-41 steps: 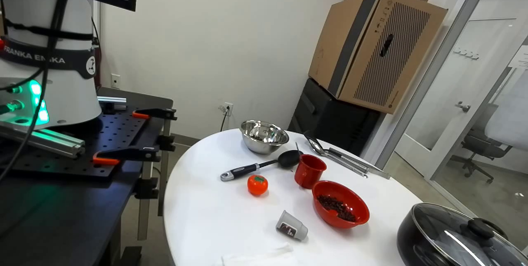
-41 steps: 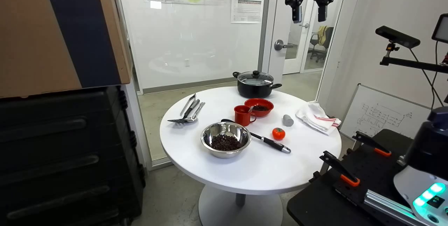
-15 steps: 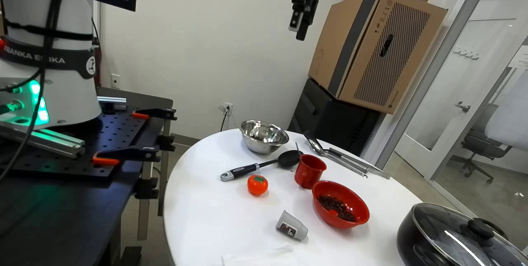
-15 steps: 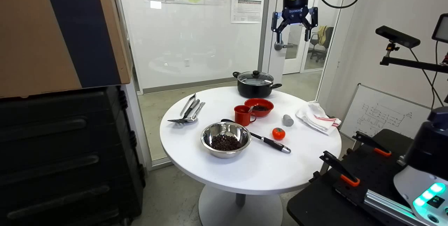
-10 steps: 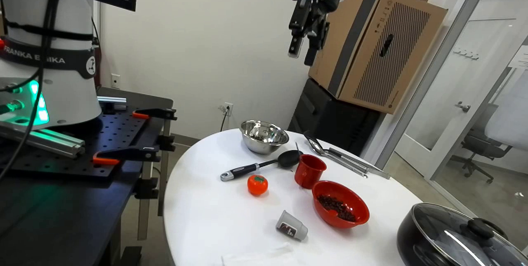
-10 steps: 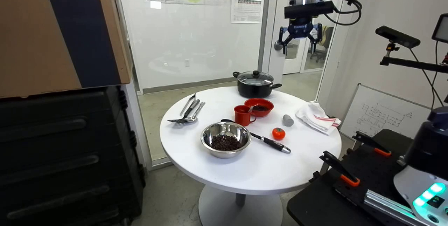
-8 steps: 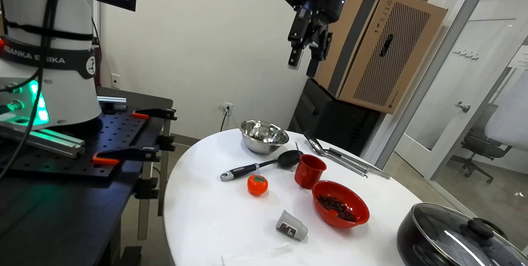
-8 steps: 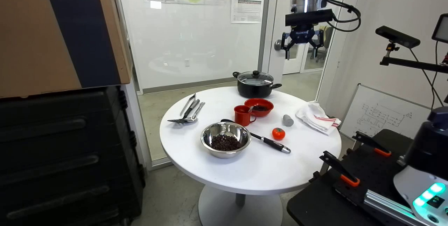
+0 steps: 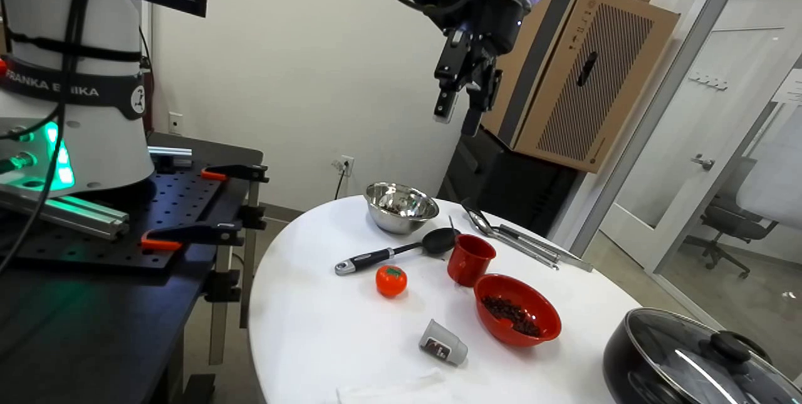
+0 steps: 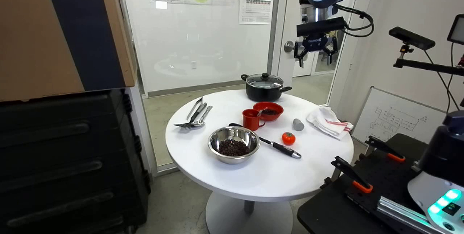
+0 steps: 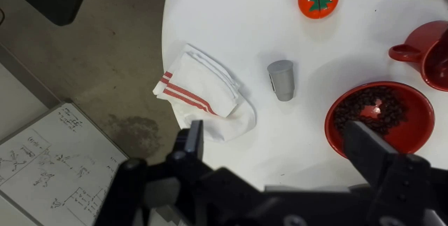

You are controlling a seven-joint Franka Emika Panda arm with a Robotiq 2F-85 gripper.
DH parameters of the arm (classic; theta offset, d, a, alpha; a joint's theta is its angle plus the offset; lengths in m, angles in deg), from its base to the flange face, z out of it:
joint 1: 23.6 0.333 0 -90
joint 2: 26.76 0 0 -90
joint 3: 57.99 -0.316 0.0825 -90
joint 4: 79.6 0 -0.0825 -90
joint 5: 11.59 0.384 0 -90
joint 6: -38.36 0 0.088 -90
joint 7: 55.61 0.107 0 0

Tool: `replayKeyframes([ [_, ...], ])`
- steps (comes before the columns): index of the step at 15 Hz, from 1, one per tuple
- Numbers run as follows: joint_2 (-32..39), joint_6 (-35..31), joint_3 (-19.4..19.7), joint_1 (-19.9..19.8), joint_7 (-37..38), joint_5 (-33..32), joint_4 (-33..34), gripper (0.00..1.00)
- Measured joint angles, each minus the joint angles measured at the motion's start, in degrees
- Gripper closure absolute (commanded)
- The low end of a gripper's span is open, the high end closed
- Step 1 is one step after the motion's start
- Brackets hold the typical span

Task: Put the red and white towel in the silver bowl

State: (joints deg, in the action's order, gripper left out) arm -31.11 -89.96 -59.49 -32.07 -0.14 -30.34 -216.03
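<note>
The white towel with red stripes (image 10: 328,122) lies folded at the table's edge in an exterior view. It also shows in the wrist view (image 11: 201,82), left of centre; a white part shows at the bottom of an exterior view (image 9: 395,393). The silver bowl (image 10: 235,160) stands on the table with dark beans in it, and shows in an exterior view (image 9: 390,221); it is out of the wrist view. My gripper (image 10: 315,64) is open and empty, pointing down, well above the table. In the wrist view the gripper (image 11: 274,123) has its jaws wide apart, one overlapping the towel's edge.
A grey cup (image 11: 282,80) lies beside the towel. A tomato (image 10: 288,138), a black spoon (image 10: 281,148), a red mug (image 10: 251,119), a red bowl with beans (image 9: 551,322) and a lidded black pot (image 10: 264,92) stand on the round table. Metal utensils (image 10: 195,114) lie at its far side.
My gripper has come down from the top of both exterior views and hangs lower above the table. It stays open. The towel, bowl and other objects have not moved.
</note>
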Motion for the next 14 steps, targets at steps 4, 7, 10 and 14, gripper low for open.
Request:
replayKeyframes([
  [4,0.3,-2.3,1.0,0.5,-0.1,4.6,-0.6,0.00],
  [7,2.0,-5.4,3.1,0.4,-1.2,10.3,-1.0,0.00],
  [10,5.4,-6.2,5.8,-0.2,-1.8,12.4,-0.6,0.00],
  [14,11.8,-7.8,10.2,-1.9,-3.2,12.4,1.2,0.00],
])
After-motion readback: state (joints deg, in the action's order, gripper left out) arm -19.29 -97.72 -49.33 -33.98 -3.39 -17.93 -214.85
